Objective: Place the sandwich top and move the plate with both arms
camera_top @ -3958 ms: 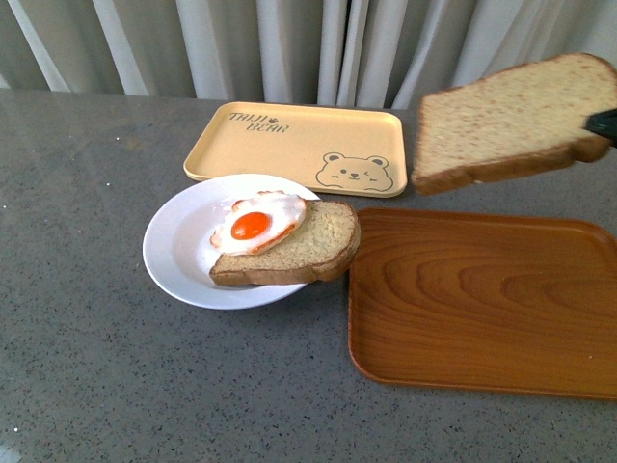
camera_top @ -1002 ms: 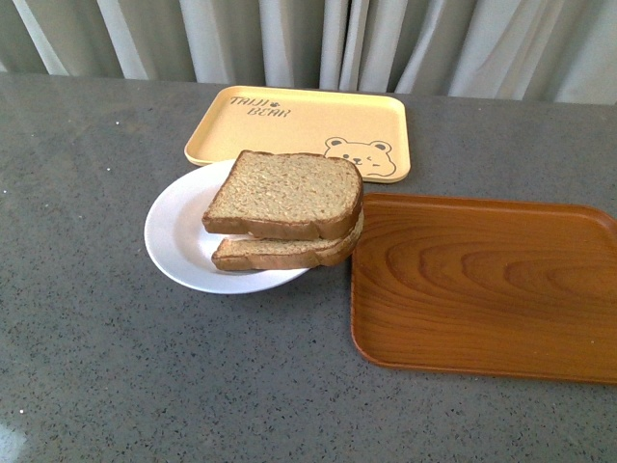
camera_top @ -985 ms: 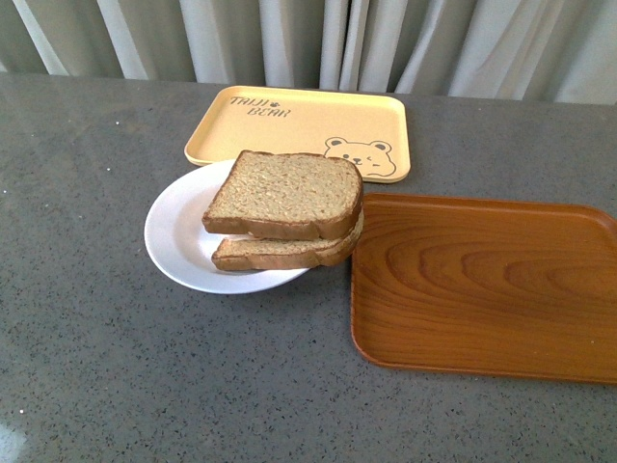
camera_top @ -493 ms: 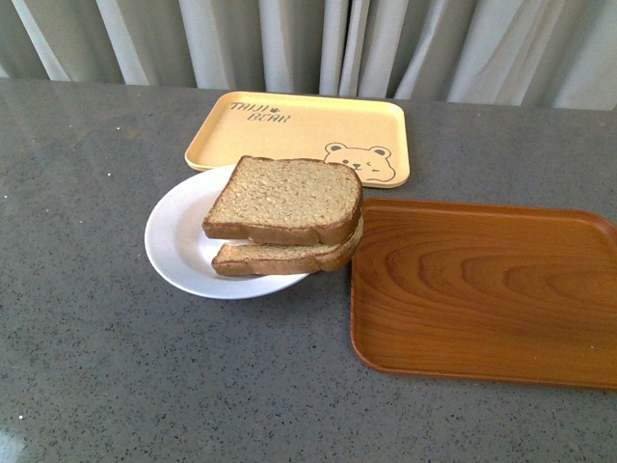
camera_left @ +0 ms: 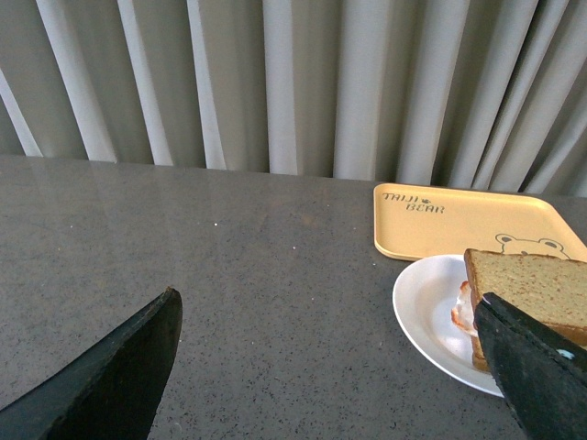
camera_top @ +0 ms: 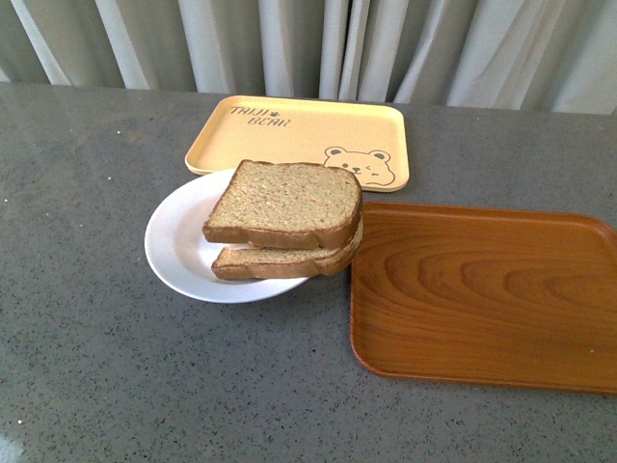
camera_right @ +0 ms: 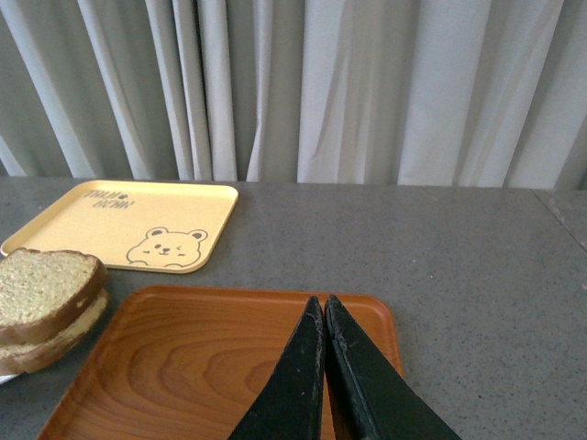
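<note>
A speckled dark grey surface (camera_top: pixel 116 386) carries three things: a round shallow white plate (camera_top: pixel 178 241) near the middle, a pale yellow bear-print tray (camera_top: pixel 289 135) just behind it, and a brown wooden tray (camera_top: pixel 482 289) just beside it on the right.

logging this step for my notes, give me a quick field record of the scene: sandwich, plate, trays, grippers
sandwich top: lying flat on the lower slice, roughly aligned
plate: on the grey table, carries both slices
lower slice overhang: right end pokes past the plate rim toward the wooden tray
yellow tray: just behind the plate, bear print
left gripper: open wide, holding nothing
right gripper: shut, empty, over the wooden tray
</note>
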Controlling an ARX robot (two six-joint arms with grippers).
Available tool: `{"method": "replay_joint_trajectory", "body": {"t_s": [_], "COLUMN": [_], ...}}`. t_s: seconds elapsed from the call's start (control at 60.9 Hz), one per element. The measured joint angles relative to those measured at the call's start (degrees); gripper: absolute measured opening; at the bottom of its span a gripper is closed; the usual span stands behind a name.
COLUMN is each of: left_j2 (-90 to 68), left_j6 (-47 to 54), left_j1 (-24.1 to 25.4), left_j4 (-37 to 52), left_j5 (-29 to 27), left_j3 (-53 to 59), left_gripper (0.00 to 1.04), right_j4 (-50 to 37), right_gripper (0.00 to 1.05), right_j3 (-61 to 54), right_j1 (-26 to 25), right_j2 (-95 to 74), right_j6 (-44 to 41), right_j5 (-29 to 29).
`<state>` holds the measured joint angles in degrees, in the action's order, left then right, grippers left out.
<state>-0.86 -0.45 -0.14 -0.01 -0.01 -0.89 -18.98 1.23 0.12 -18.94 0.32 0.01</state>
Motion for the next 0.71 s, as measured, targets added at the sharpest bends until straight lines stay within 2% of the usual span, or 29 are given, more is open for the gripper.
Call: {"method": "replay_joint_trajectory", "body": {"t_s": [0.558,0.657,0.706], "left_j2": [0.0,0.0,0.0], "left_j6": [0.0,0.0,0.0], "left_j1": [0.0,0.0,0.0], "left_j4": [0.0,0.0,0.0], "left_j5": [0.0,0.0,0.0], "left_j3": [0.0,0.0,0.0], "left_gripper": [0.96,0.96,0.96], "right_j4": [9.0,18.0,18.5], "right_gripper": [0.02,0.02,0.02], "right_j3": [0.0,0.0,0.0], "right_j1": [0.0,0.0,0.0], "right_j2": [9.0,16.2,17.9], "right_j6": [0.0,0.0,0.0], "right_j5": [0.0,0.1,0.0]}}
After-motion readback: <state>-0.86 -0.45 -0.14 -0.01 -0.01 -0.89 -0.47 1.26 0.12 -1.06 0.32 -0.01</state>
